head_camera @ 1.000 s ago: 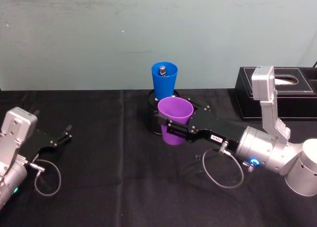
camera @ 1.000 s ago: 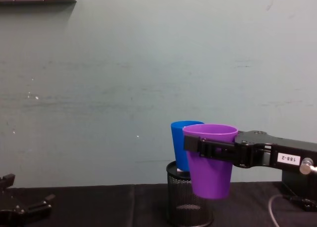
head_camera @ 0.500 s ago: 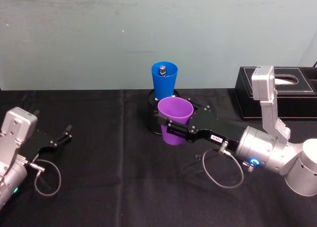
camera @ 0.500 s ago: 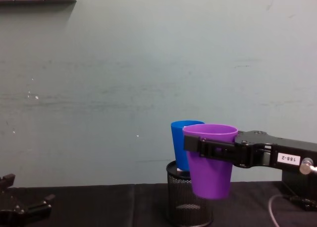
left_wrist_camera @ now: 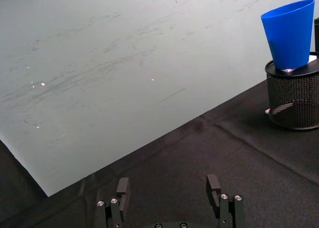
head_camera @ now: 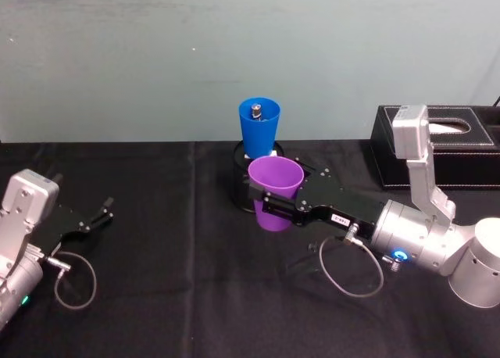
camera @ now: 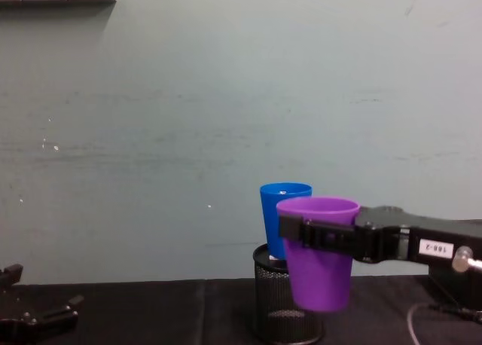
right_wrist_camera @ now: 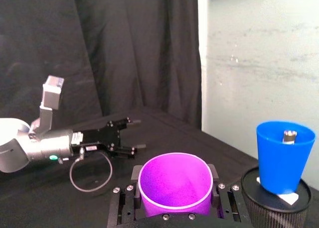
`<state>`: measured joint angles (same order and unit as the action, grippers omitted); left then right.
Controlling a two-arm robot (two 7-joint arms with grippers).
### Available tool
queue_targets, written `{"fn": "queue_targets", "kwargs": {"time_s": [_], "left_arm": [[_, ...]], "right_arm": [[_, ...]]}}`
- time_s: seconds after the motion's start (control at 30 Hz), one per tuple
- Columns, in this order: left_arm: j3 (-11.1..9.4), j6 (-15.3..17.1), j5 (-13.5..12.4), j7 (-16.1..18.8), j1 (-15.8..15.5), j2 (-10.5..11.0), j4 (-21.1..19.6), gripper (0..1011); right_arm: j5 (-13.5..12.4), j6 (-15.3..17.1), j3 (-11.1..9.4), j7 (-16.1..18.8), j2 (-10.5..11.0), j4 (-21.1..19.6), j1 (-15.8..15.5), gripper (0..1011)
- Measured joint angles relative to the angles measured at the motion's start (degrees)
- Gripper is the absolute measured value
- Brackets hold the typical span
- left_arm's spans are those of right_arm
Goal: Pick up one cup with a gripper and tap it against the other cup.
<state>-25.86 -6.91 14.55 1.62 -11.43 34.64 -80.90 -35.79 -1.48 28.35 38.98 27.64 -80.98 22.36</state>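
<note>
We ease the purple cup [head_camera: 275, 177], clamped in our right gripper [head_camera: 273, 205], gently against the blue cup [head_camera: 258, 128], while our left gripper [left_wrist_camera: 168, 184] sits idle, fingers apart.

Two cups (purple cup [head_camera: 275, 178], blue cup [head_camera: 258, 131]), one mesh holder [left_wrist_camera: 294, 103], one tissue box [head_camera: 469, 159]

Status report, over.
Right hand shut on purple plastic tumbler, aloft, upright. Blue plastic tumbler on black mesh pen holder, just behind; contact unclear. Left hand open, parked left.
</note>
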Motion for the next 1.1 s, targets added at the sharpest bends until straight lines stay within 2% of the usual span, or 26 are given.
{"fn": "queue_targets", "kwargs": {"time_s": [0.27, 0.67, 1.1], "left_arm": [[0.0, 0.0, 0.0, 0.0, 0.0, 0.0, 0.0, 1000], [0.0, 0.0, 0.0, 0.0, 0.0, 0.0, 0.0, 1000], [0.0, 0.0, 0.0, 0.0, 0.0, 0.0, 0.0, 1000]], "right_arm": [[0.32, 0.23, 1.31, 0.3, -1.99, 5.88, 2.56, 754], [2.52, -3.69, 2.49, 2.72, -6.4, 16.15, 9.33, 754], [4.01, -6.13, 2.37, 4.63, -9.45, 22.99, 13.35, 754]]}}
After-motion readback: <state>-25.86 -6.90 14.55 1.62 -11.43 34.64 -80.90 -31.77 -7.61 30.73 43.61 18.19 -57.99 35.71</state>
